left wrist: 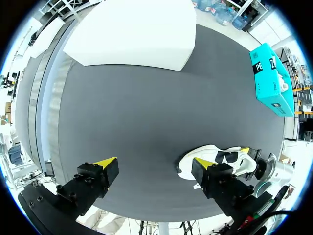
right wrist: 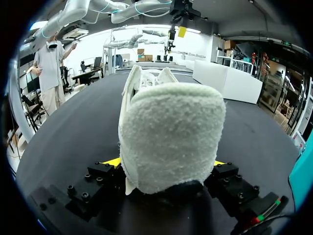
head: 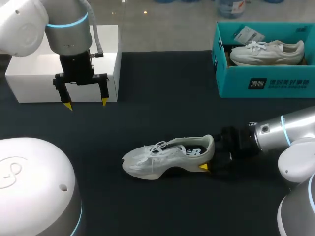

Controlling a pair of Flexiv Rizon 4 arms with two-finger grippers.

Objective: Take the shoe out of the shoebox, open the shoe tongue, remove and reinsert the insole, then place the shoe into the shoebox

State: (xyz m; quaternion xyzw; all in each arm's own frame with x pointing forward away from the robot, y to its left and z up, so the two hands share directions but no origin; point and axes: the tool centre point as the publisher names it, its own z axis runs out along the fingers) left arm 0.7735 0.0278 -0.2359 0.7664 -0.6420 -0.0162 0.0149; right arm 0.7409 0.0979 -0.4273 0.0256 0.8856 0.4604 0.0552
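Right pincer (right wrist: 165,161) clamps the light, soft-looking shoe (head: 162,157) at its padded heel, likely the firmest hold; left pincer (head: 85,103) hangs open.

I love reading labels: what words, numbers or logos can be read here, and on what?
Front of the teal shoebox: logo and characters, too blurred to read.
Its end, left wrist view: large characters, cut off, unreadable.
Side of the shoe on the table: dark mark, no legible word.
The paper tag in the box: too small.
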